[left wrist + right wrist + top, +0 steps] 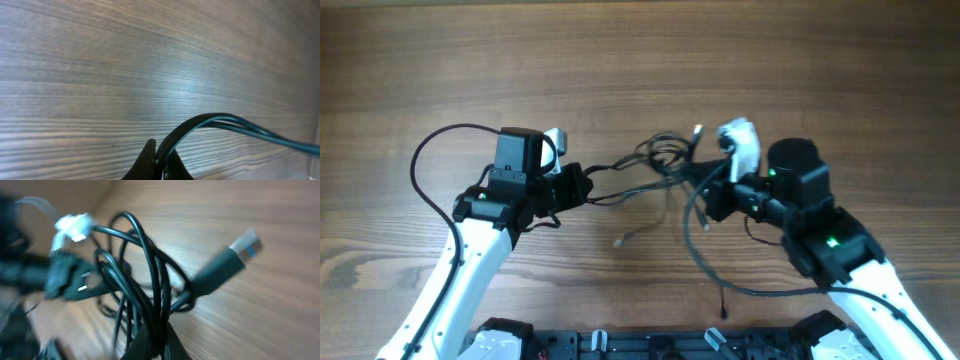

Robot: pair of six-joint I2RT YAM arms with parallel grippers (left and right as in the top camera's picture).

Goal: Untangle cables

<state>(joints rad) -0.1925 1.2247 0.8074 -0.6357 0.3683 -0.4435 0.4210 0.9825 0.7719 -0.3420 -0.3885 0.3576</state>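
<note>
The cables (660, 158) hang as a loose knot of thin black loops above the wooden table (620, 50), roughly midway between the two arms. From the knot's left side a few strands run out taut towards the left gripper (582, 186). In the left wrist view these strands (210, 121) arc up from the left gripper (159, 162) and leave at the right edge of the picture. Its fingertips are pressed together on them, so it is pinching the cables.

On the knot's right side sits the right gripper (708, 200). In the right wrist view several loops (150, 290) rise in a bunch from between the fingertips of the right gripper (156, 342), which are clamped on them. A USB plug (235, 255) with a blue insert sticks out to the right of the bunch. From overhead this plug (697, 130) is at the knot's upper right edge.

Below the knot and a little left, a small plug end (620, 240) dangles from the knot, on a thin wire.

Outward from the knot, a white camera module (740, 140) sits on the right wrist just to its right. A thicker arm cable (705, 255) curves down below the knot towards the base of the right arm. A second thick black loop (420, 165) stands well to the left of the knot, beside the left arm.
</note>
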